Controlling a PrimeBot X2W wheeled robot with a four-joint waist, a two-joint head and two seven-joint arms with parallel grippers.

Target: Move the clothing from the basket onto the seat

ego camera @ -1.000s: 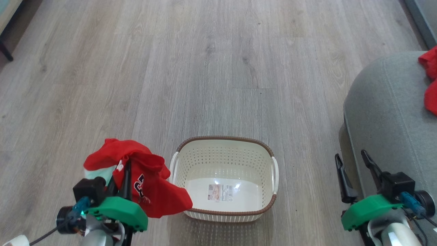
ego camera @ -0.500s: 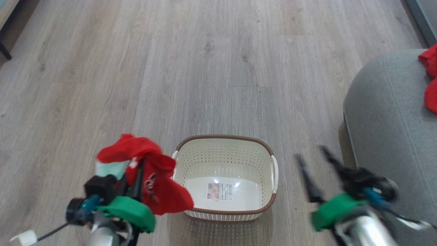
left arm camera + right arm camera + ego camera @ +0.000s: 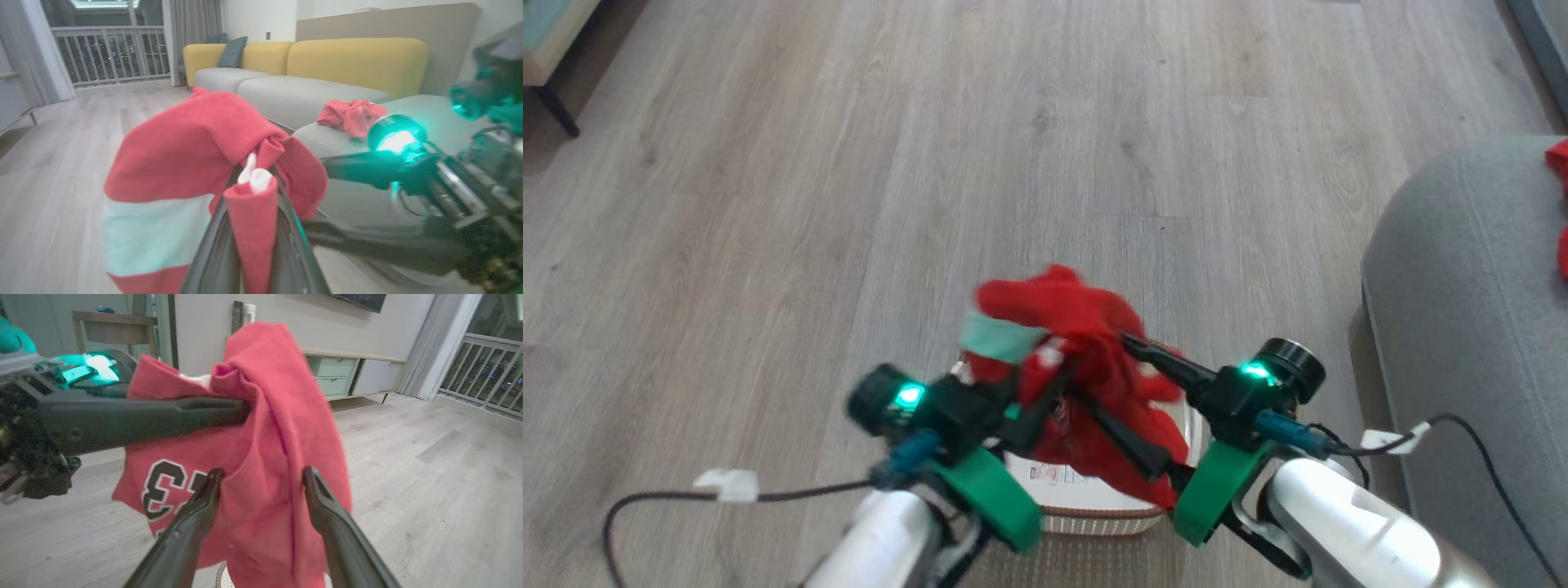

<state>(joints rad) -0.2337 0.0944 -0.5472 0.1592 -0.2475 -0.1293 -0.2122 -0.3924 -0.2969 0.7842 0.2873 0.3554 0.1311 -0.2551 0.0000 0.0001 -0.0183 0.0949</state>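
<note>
While the left gripper (image 3: 1054,371) was clamped shut on a bunched fold of the red garment (image 3: 1070,310), that garment hung in the air directly above the basket (image 3: 1094,514) — not in it, not on the seat (image 3: 1445,269). Left wrist view: its 2 fingers (image 3: 210,249) were closed tight with a red-and-white roll of fabric pinched between them, the rest draped over the tips, white band on that view's left. Right gripper (image 3: 1107,371) pointed in from the right with fingers spread apart — right wrist view had its 2 fingertips (image 3: 212,477) straddling the hanging fabric, the dark "3" print beside one of them; couldn't tell if they touched the cloth. Second red garment (image 3: 351,114) lay crumpled on the seat, well apart from the basket. Basket stood on the wood floor (image 3: 768,204), label visible inside, near the seat's rounded corner.
</note>
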